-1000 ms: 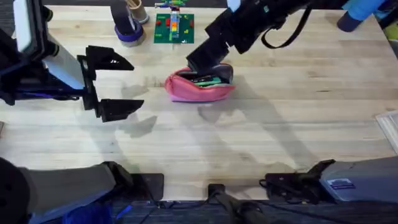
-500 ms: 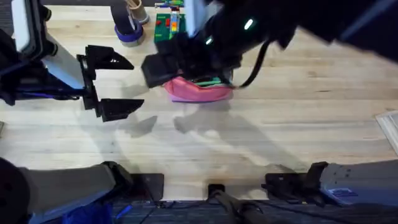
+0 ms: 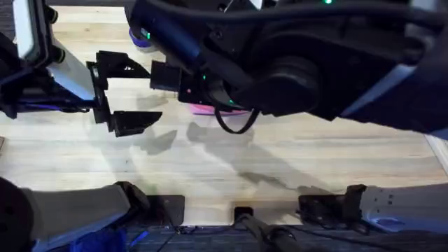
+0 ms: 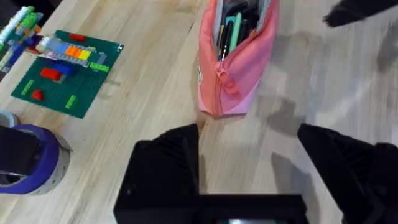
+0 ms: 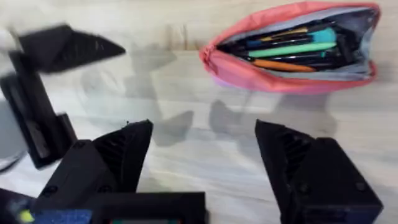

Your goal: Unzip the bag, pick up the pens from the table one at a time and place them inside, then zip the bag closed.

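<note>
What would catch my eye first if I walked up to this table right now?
Probably the pink bag lying unzipped in the middle of the wooden table, with colourful pens packed inside. From above, the right arm rises big and dark over it, close under the camera. The left hand is to the left of the bag, its black fingers spread open.

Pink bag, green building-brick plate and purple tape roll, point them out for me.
pink bag (image 4: pixel 239 87), left wrist view, side fabric.
green building-brick plate (image 4: pixel 62 81), left wrist view, bare studs.
purple tape roll (image 4: pixel 43 158), left wrist view, outer wall.
</note>
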Robot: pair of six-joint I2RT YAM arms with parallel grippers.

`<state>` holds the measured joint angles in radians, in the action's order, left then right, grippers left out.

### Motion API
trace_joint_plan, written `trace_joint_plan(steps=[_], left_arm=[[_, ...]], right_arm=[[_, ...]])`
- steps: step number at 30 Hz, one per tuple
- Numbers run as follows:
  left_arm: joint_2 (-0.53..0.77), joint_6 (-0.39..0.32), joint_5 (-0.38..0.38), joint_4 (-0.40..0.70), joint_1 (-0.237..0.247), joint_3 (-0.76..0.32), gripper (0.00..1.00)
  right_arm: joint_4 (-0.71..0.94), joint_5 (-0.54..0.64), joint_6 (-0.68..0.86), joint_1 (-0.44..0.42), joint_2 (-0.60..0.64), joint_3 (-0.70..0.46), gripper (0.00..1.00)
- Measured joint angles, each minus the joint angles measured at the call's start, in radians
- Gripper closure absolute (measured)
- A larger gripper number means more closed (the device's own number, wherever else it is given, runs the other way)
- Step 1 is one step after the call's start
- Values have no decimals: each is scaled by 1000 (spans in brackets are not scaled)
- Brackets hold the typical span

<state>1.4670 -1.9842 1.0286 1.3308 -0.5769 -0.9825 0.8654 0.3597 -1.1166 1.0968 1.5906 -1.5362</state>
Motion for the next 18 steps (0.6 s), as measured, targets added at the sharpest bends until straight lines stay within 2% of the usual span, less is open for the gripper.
trace_joint_plan(steps=[18], left_arm=[[0, 0, 0, 0, 0, 0, 8]], right_arm=[[-21, 2, -52, 0, 14, 15, 5]])
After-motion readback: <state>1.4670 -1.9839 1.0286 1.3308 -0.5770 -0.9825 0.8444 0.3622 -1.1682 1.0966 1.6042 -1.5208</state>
